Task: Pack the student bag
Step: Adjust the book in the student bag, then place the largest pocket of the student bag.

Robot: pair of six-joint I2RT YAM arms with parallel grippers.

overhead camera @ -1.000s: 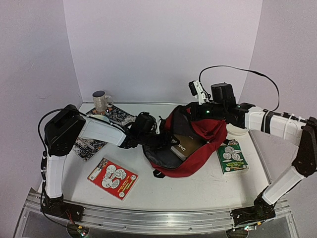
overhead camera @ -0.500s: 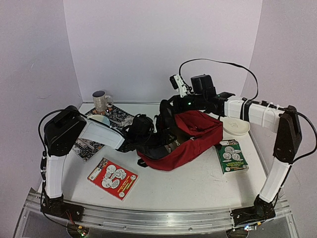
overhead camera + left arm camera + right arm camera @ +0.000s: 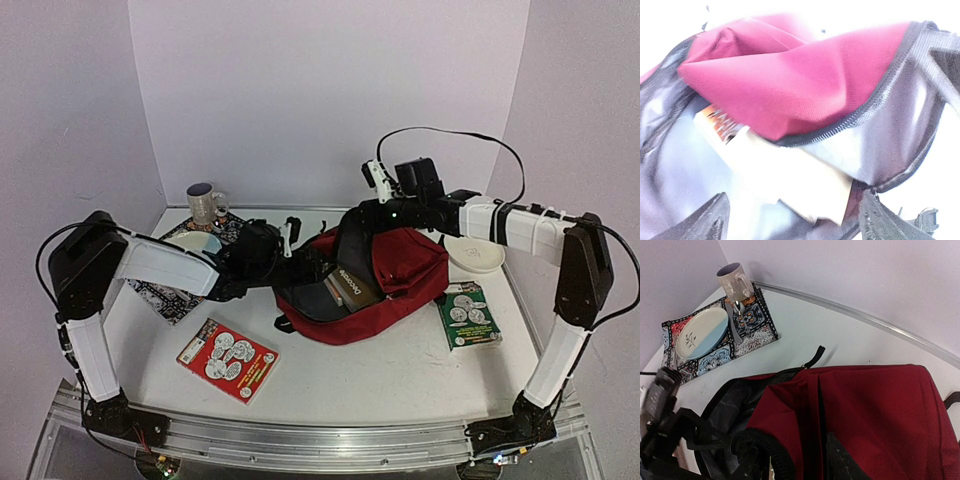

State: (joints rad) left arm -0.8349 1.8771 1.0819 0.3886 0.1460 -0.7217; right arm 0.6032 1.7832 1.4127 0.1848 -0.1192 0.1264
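Lying mid-way across the table (image 3: 400,380), nearer its far edge, the student bag (image 3: 405,265) gapes leftward with books (image 3: 352,288) inside. The left gripper (image 3: 291,238) hangs at that mouth, fingers wide apart, holding nothing. The right gripper (image 3: 797,462) sits over the bag's far top, fingers partly spread, with a red fold between them.

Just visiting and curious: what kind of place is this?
Probably a lab test booth: plain walls box in a white table, two robot arms bolt to its metal rail, and the student bag and mug look like props.
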